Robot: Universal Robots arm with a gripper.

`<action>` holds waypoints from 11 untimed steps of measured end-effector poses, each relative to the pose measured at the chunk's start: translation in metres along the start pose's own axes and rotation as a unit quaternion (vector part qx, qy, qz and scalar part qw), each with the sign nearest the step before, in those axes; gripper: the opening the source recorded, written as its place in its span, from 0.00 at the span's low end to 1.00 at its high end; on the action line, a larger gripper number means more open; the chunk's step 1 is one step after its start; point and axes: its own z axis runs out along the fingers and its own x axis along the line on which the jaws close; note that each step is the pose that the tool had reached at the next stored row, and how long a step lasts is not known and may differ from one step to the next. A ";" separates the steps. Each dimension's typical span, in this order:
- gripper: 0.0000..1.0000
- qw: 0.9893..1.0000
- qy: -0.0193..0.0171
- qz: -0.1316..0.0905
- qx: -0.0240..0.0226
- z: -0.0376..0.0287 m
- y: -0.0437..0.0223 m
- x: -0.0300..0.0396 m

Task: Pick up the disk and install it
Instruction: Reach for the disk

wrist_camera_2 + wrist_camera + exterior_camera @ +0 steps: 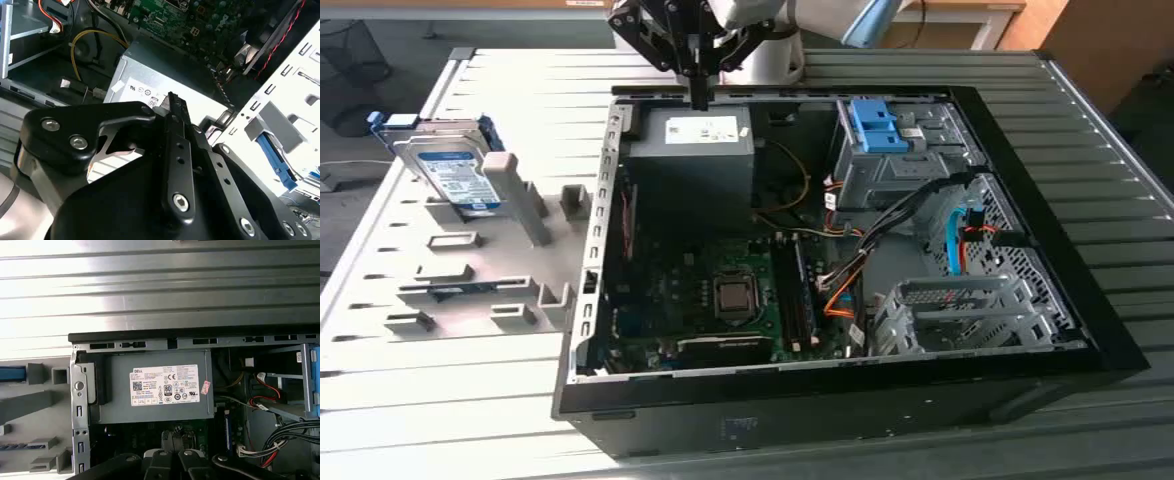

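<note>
There is one slatted metal table (520,70), one open computer case (1067,330), one grey power supply (694,150), one green motherboard (670,295), one processor socket (735,296), one blue drive bracket (881,125), one grey fixture plate (467,270), one disk (454,175) and one black gripper (699,95).

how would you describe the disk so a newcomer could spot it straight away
Start at the open computer case, then look to the grey slotted rack beside it on the exterior view's left. At that rack's far end the disk stands on edge: a silver slab with a white-and-blue label and blue frame, while its neighbours are plain grey blocks.
</note>
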 end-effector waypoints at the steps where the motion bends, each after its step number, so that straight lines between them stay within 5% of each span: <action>1: 0.11 1.000 0.000 0.000 0.000 0.0000 0.0000 0.0000; 11: 0.11 1.000 0.000 0.000 0.000 0.0000 -0.0002 0.0026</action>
